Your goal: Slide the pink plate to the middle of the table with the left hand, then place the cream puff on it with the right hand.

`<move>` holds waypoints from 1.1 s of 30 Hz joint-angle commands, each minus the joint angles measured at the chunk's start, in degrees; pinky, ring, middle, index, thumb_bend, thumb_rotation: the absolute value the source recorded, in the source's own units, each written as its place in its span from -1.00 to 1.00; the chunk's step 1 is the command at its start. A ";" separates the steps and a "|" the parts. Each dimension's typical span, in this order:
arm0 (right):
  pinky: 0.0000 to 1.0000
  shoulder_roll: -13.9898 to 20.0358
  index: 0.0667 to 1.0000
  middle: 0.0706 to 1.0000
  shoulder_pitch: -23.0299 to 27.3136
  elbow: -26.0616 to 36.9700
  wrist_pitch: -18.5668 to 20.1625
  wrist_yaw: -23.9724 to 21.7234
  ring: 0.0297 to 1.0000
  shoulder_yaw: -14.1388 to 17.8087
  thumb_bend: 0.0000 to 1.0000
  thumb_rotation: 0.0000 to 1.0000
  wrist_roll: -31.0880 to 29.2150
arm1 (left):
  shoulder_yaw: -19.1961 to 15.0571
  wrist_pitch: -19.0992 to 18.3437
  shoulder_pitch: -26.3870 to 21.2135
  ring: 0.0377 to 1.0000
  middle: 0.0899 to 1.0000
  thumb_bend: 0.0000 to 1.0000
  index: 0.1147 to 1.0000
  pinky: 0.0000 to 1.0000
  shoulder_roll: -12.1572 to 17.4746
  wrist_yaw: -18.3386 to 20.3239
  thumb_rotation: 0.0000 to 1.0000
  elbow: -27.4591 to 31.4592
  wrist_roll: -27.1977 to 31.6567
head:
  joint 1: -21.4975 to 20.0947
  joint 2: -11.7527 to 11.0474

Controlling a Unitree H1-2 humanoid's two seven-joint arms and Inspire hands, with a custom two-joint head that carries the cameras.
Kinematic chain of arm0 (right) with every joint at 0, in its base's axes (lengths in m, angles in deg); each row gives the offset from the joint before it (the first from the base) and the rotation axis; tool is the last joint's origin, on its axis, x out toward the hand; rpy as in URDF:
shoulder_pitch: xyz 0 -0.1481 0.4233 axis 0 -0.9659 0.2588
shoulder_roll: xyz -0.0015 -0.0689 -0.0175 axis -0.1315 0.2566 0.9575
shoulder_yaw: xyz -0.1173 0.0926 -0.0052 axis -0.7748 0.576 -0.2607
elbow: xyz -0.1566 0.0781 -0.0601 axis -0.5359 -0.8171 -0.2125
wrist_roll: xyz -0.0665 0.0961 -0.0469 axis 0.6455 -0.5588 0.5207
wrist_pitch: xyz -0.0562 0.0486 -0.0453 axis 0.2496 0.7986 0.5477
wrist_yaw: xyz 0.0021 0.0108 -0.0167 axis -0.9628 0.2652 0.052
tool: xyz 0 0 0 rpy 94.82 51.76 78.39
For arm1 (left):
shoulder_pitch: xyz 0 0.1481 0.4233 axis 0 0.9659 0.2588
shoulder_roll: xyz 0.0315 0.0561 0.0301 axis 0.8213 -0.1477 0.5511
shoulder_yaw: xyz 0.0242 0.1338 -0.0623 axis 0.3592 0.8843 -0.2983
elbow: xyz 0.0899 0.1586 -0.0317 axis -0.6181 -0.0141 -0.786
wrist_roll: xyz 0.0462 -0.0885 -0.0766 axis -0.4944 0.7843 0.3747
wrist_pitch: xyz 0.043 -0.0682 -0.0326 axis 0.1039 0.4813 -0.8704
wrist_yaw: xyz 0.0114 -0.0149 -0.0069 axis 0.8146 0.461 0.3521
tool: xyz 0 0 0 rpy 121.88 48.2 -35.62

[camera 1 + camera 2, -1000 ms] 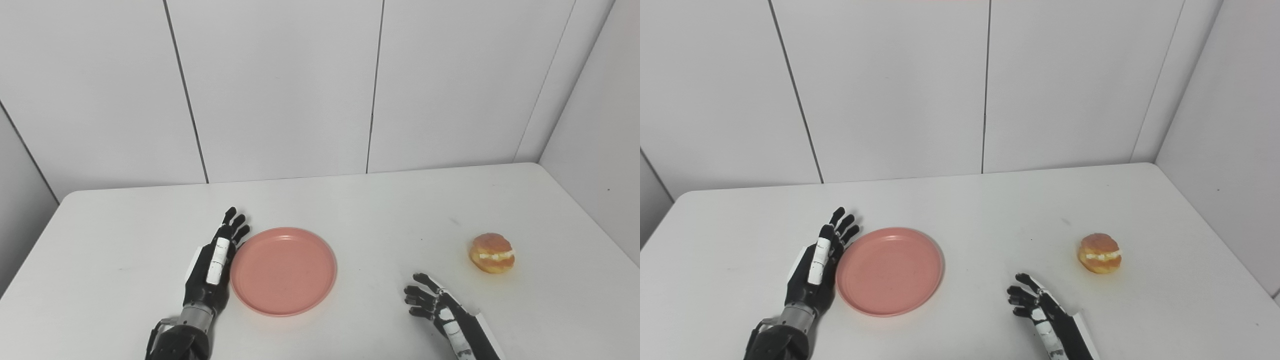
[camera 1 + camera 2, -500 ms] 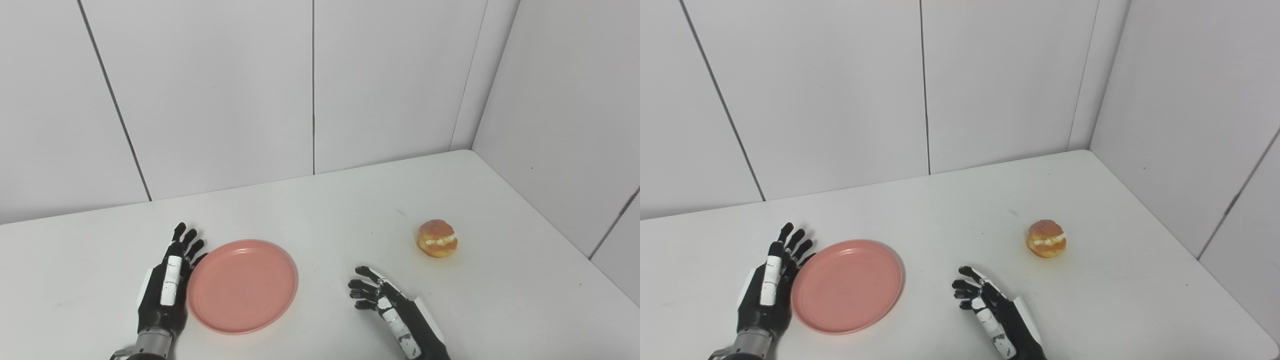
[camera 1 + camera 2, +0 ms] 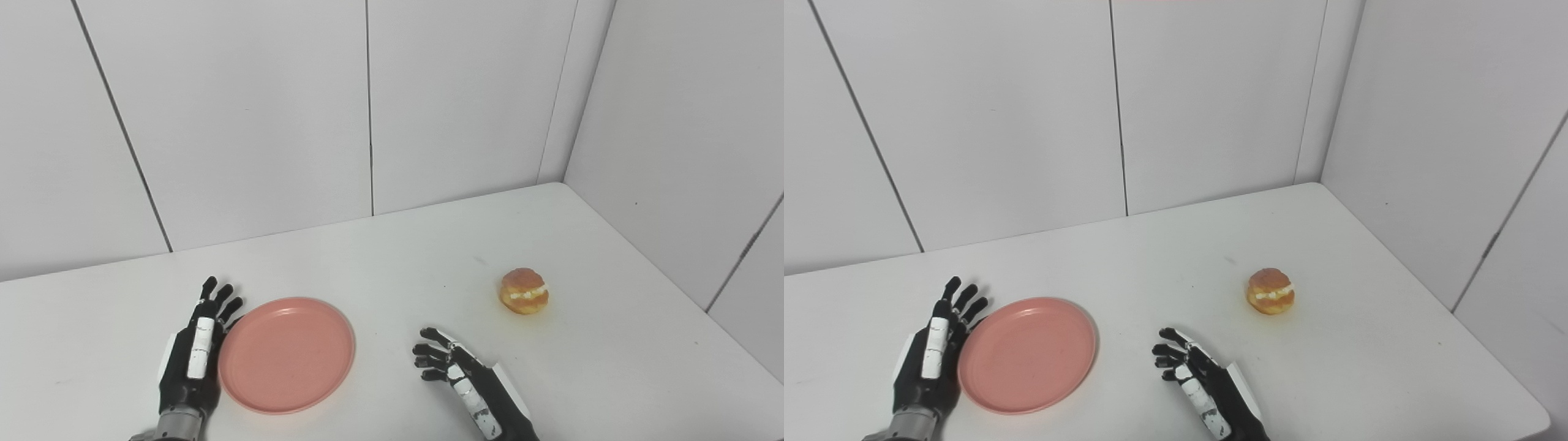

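A round pink plate point(image 3: 286, 354) lies flat on the white table point(image 3: 392, 263), left of centre in both eye views. My left hand point(image 3: 195, 352) stands on edge against the plate's left rim, fingers straight and apart, holding nothing. A golden cream puff point(image 3: 523, 291) with a white filling band sits alone toward the right side of the table. My right hand point(image 3: 456, 380) rests near the front, between plate and puff, open with fingers slightly curled, well short of the puff.
White wall panels close the table at the back and on the right, meeting in a corner point(image 3: 551, 177). The table's right edge point(image 3: 1488, 361) runs close to the side wall. Small dark specks mark the table behind the puff.
The whole picture has shifted left, so the camera has turned toward the right. The plate, puff and both hands keep nearly the same places relative to one another.
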 commanded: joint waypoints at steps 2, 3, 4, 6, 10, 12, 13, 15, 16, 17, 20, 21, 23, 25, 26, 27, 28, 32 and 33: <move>0.44 -1.61 0.68 0.56 -0.65 -3.82 3.90 -2.47 0.55 -2.59 0.55 1.00 0.24 | 0.70 0.32 1.76 0.79 0.89 1.00 1.00 0.59 -0.85 -0.28 0.68 -1.77 -0.42 | -0.01 -0.01; 0.45 -1.63 0.68 0.56 -0.64 -3.88 3.89 -2.41 0.55 -2.51 0.55 1.00 0.20 | 0.66 0.28 1.73 0.81 0.89 1.00 1.00 0.61 -0.87 -0.30 0.68 -1.77 -0.37 | -0.01 -0.01; 0.45 -1.82 0.67 0.56 -0.67 -4.03 3.62 -2.00 0.56 -2.24 0.56 1.00 0.25 | 0.65 0.32 1.67 0.81 0.89 1.00 1.00 0.62 -0.95 -0.43 0.68 -1.87 -0.43 | 0.00 -0.12; 0.45 -2.84 0.65 0.57 -1.04 -4.21 2.16 0.22 0.58 -1.38 0.58 0.98 1.33 | 0.63 0.48 1.53 0.81 0.89 1.00 1.00 0.61 -1.11 -0.69 0.67 -2.08 -0.57 | 0.15 -0.22; 0.50 -4.49 0.59 0.70 -1.75 -4.65 -2.73 5.01 0.69 0.24 0.46 0.86 5.46 | 0.71 0.76 1.20 0.82 0.89 1.00 1.00 0.61 -1.57 -1.17 0.69 -2.48 -0.97 | 0.75 -0.44; 0.50 -4.90 0.60 0.74 -1.84 -4.75 -5.38 7.11 0.72 0.93 0.40 0.86 8.38 | 0.67 0.89 1.12 0.82 0.89 1.00 1.00 0.61 -2.08 -1.35 0.69 -2.58 -0.92 | 0.96 -0.48; 0.50 -5.12 0.60 0.76 -1.92 -4.47 -6.27 7.98 0.73 1.24 0.38 0.86 9.60 | 0.66 1.03 1.04 0.82 0.89 1.00 1.00 0.62 -2.37 -1.21 0.68 -2.66 -0.65 | 1.08 -0.41; 0.50 -5.42 0.62 0.78 -2.01 -3.65 -7.14 9.18 0.73 1.65 0.39 0.85 11.59 | 0.68 1.60 0.82 0.82 0.89 1.00 1.00 0.64 -2.74 -0.86 0.67 -3.04 -0.32 | 0.90 -0.59; 0.47 -5.52 0.62 0.78 -1.97 -3.31 -7.38 9.65 0.69 1.79 0.43 0.80 12.46 | 0.69 1.99 0.65 0.81 0.88 1.00 1.00 0.65 -2.85 -0.70 0.66 -3.40 -0.25 | 0.77 -0.71; 0.46 -5.66 0.63 0.78 -1.90 -2.88 -7.62 10.17 0.68 1.97 0.45 0.79 13.35 | 0.80 2.47 0.45 0.81 0.88 1.00 1.00 0.65 -2.91 -0.62 0.65 -3.82 -0.42 | 0.61 -0.82; 0.36 -5.43 0.61 0.71 -1.54 -0.60 -7.42 12.03 0.55 1.94 0.47 0.71 19.11 | 1.02 3.96 -0.43 0.79 0.88 0.98 1.00 0.64 -2.99 -0.58 0.68 -5.54 -0.90 | 0.06 -1.09; 0.35 -5.19 0.62 0.68 -1.40 0.40 -7.01 12.41 0.53 1.87 0.48 0.70 21.16 | 0.97 4.29 -0.73 0.79 0.87 0.99 1.00 0.64 -3.06 -0.53 0.68 -6.15 -0.71 | -0.03 -1.15; 0.32 -4.65 0.64 0.64 -1.10 2.20 -5.91 12.73 0.51 1.76 0.52 0.67 25.11 | 0.84 4.66 -1.24 0.78 0.88 1.00 1.00 0.62 -3.26 -0.55 0.67 -7.20 -0.34 | -0.09 -1.18; 0.31 -4.18 0.64 0.64 -0.91 4.09 -4.60 12.47 0.52 1.93 0.55 0.74 28.31 | 0.88 4.93 -1.53 0.80 0.89 1.00 1.00 0.63 -3.38 -0.36 0.67 -7.97 -0.21 | -0.07 -1.31; 0.32 -3.94 0.64 0.64 -0.82 5.19 -3.83 12.15 0.52 2.21 0.55 0.75 29.39 | 0.96 5.13 -1.62 0.80 0.89 1.00 1.00 0.63 -3.48 -0.16 0.67 -8.27 -0.17 | -0.10 -1.43; 0.31 -3.69 0.63 0.62 -0.72 6.29 -3.06 11.81 0.51 2.44 0.53 0.80 30.34 | 1.05 5.34 -1.67 0.81 0.90 1.00 1.00 0.64 -3.58 -0.01 0.67 -8.43 -0.15 | -0.10 -1.43; 0.30 -3.31 0.63 0.61 -0.58 7.45 -2.41 11.44 0.49 2.64 0.51 0.86 31.12 | 1.11 5.47 -1.71 0.81 0.90 1.00 1.00 0.65 -3.73 0.07 0.67 -8.54 -0.13 | -0.12 -1.50; 0.24 -1.42 0.65 0.58 0.16 12.21 0.21 9.39 0.46 3.30 0.49 0.99 34.52 | 1.15 5.20 -1.56 0.81 0.88 1.00 1.00 0.63 -4.08 0.15 0.67 -8.02 -0.03 | 0.14 -1.54; 0.23 -0.98 0.66 0.58 0.41 13.25 0.67 8.93 0.46 3.52 0.52 0.99 35.01 | 1.08 4.97 -1.52 0.80 0.87 1.00 1.00 0.64 -4.15 0.04 0.67 -7.91 0.01 | 0.19 -1.53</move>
